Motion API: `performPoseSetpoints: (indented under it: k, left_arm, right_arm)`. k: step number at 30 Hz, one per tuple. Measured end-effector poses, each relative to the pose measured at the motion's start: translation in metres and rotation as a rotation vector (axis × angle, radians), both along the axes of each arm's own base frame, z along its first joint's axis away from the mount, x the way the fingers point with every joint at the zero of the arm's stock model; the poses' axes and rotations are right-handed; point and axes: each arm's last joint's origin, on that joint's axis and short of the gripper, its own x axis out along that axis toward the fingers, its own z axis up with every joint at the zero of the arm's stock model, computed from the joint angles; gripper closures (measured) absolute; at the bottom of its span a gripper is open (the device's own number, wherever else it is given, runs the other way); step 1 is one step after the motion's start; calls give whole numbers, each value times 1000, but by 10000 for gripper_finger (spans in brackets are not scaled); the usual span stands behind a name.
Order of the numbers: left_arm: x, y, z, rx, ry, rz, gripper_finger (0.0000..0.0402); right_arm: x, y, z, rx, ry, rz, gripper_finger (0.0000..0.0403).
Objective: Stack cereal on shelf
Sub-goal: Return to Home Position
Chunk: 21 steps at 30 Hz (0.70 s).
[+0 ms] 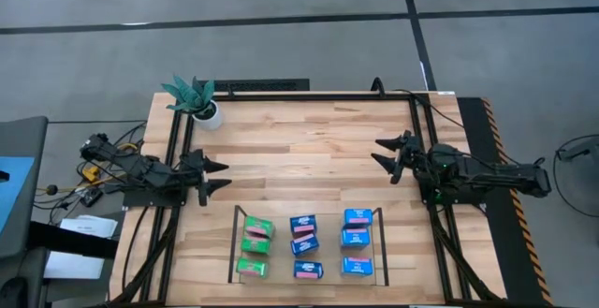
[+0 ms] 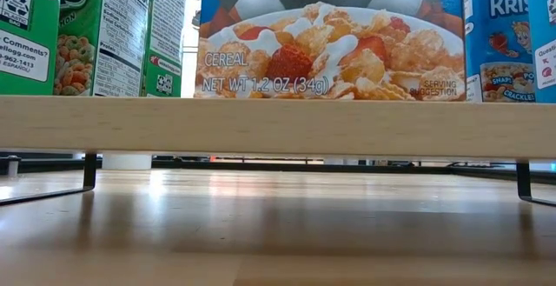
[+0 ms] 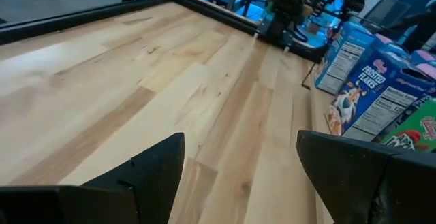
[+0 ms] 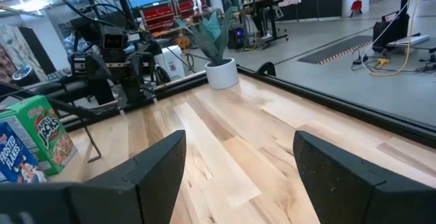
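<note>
Green, blue cereal point(image 1: 303, 225) on shelf point(image 1: 233, 247), apart from left tool point(image 1: 225, 176), right tool point(image 1: 378, 152).

Floor point(image 1: 281, 55): I see grey concrete, crossed by dark lines.
Table point(image 1: 309, 149): light wood planks.
Far room: I make out red bins point(image 4: 162, 16), cables point(image 4: 395, 43) lying loose.

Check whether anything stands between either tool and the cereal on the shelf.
Nothing visible does. Only bare table lies between the left tool, the right tool and the shelf holding the cereal. The plant stands at a corner on the left arm's side, off both paths. Both tools are open, empty.
</note>
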Motion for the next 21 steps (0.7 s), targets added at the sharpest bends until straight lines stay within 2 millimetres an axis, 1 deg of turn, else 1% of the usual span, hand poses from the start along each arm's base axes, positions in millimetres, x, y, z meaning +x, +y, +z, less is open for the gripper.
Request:
performPoseSetpoints:
  k: [7,21]
  left_arm:
    - [0,0,0,41,12,-13,127]
    - [0,0,-1,42,14,-13,127]
  right_arm:
    - [0,0,0,0,2,0,106]
    - [0,0,-1,1,3,0,106]
